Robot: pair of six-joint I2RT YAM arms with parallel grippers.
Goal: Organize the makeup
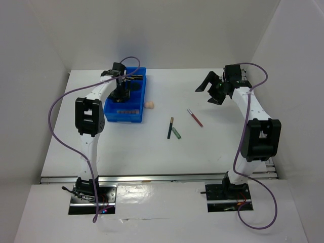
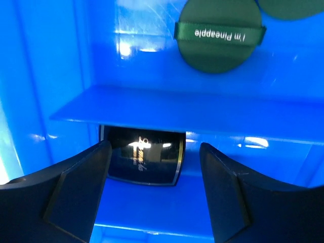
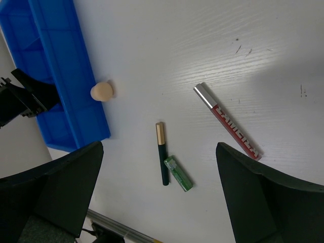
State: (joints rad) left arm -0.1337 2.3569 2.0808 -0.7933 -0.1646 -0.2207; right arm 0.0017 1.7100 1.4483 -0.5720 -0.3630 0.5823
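From where I stand, most of the makeup is split between the blue tray (image 1: 137, 96) at about 10 o'clock on the worktop (image 1: 228, 147) and a loose scatter near the middle. The left fingers (image 2: 76, 187) reach down into the tray and stand well apart, gripping nothing. Between them in the left wrist view lies a glossy black square compact (image 2: 143, 154) with gold script on its lid, half tucked under a blue divider. I cannot tell whether either finger touches it. In the compartment beyond the divider sits a dark green round puff (image 2: 218, 34) with a ribbon reading "I'm Pineapple". At the tray's 6 o'clock end lies a brown-pink eyeshadow palette (image 1: 126, 112). A beige egg-shaped sponge (image 3: 102, 91) rests on the worktop at the tray's 3 o'clock side, just beside the wall. Near the centre lies a thin dark pencil (image 3: 162, 153) with a gold cap. A short green pencil (image 3: 178, 173) lies just beside its dark end, at roughly 5 o'clock. At about 2 o'clock from that pair, apart from them, lies a red tube (image 3: 228, 129) with a silver cap and white lettering. The right fingers (image 3: 55, 192) are raised above the worktop at about 2 o'clock, spread wide and empty.
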